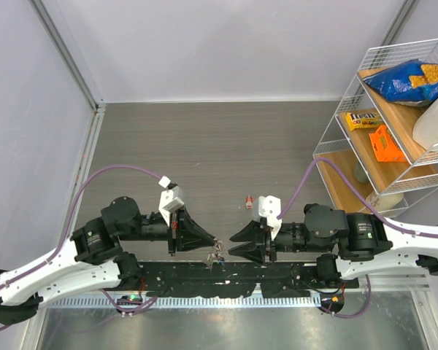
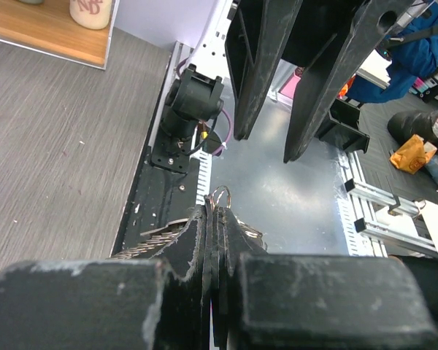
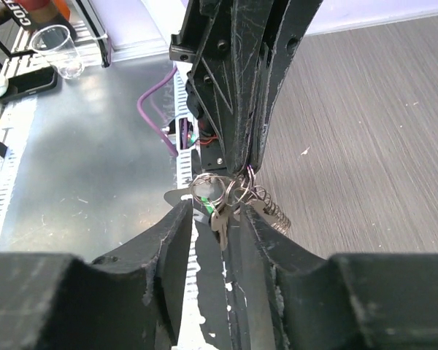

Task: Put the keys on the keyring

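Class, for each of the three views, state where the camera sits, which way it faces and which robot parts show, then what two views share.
Top external: above and behind the bases, looking down on the table; both arms, left fingers and right fingers facing each other.
Left wrist: on the left wrist, facing along its own shut fingers toward the right fingers.
Right wrist: on the right wrist, facing along its own parted fingers toward the left fingers.
Shared: both wrist views show the keyring.
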